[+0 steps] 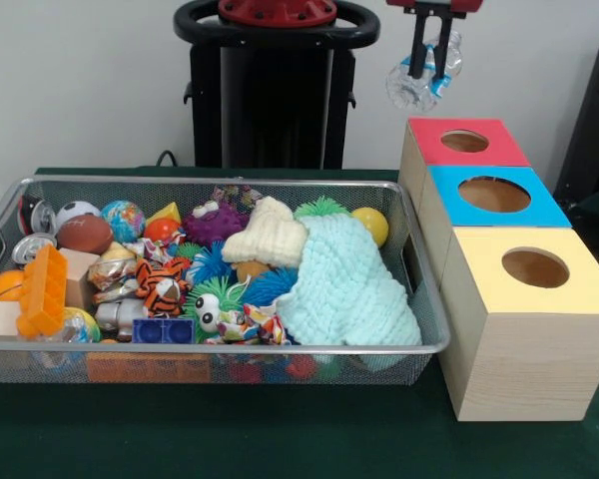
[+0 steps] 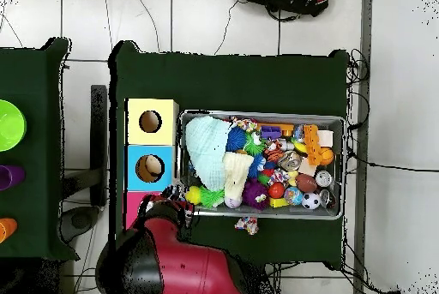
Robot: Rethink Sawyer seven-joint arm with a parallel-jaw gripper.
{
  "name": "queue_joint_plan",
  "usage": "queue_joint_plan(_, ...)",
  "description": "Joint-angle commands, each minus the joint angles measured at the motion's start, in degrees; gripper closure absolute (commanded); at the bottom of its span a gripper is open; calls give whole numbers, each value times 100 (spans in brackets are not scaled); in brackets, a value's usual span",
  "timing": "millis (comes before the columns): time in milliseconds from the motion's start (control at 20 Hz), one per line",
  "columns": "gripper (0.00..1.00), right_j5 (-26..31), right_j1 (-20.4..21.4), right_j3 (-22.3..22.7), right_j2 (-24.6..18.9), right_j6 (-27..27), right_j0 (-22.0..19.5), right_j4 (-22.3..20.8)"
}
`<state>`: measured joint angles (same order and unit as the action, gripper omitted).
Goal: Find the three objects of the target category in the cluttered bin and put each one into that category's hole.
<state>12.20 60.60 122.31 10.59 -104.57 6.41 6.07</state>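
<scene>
My gripper (image 1: 428,62) hangs from the top edge, shut on a clear crinkled plastic bottle (image 1: 411,88) with a blue label. It holds the bottle in the air above the red-topped box (image 1: 466,142), behind the blue-topped box. The round hole (image 1: 494,194) in the blue top is open and also shows in the overhead view (image 2: 150,168). The wire mesh bin (image 1: 220,349) to the left is full of toys. I cannot pick out any other clear bottles in it.
A yellow-topped box (image 1: 535,267) stands nearest the camera. A mint knitted cloth (image 1: 344,284) and a cream cloth (image 1: 268,238) cover the bin's right part. Cans (image 1: 30,247), balls and an orange block (image 1: 43,291) lie at the left. A small wrapper (image 2: 247,225) lies outside the bin.
</scene>
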Motion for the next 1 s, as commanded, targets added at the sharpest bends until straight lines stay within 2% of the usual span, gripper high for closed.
queue_joint_plan(50, 100, -845, -724, 555, 258, -1894, 442, 345)
queue_joint_plan(300, 100, -1144, -953, 577, 335, -1944, 710, 512)
queue_joint_plan(500, 100, -1354, -1100, 586, 252, -1998, 739, 623)
queue_joint_plan(950, 100, -1069, -1242, 310, 502, -1937, 1105, 1079)
queue_joint_plan(1000, 100, -799, -1266, 109, 615, -1955, 1274, 1223)
